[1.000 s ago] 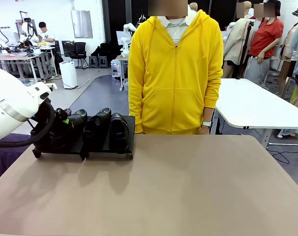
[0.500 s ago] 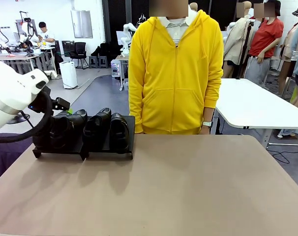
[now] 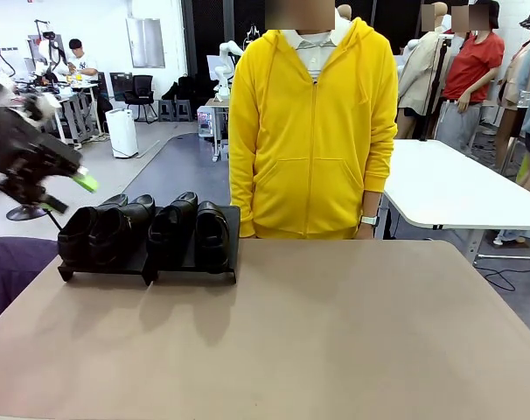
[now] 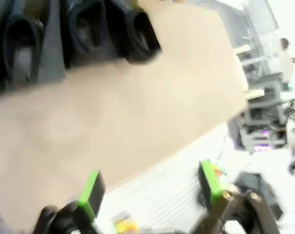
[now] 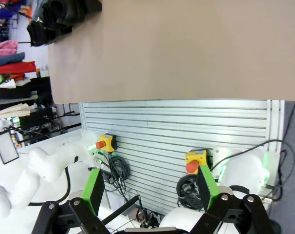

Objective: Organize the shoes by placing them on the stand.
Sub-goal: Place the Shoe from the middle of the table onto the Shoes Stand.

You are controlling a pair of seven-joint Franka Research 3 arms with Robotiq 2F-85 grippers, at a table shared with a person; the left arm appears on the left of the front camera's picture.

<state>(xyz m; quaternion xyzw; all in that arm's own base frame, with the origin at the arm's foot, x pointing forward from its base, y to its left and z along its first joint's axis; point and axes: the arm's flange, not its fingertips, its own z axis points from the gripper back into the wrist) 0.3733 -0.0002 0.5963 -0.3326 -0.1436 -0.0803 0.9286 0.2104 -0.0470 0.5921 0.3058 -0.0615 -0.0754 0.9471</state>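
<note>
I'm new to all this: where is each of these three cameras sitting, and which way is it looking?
Front view: fixed on the robot's side, facing across the table at the person; the left gripper hangs beyond the table's left end.
Left wrist view: on the left arm, looking down past its own open left gripper at the table edge and the shoes.
Right wrist view: on the right arm, raised and back, looking over its open right gripper at the table and robot base.
Shared: all show the shoes on the stand.
</note>
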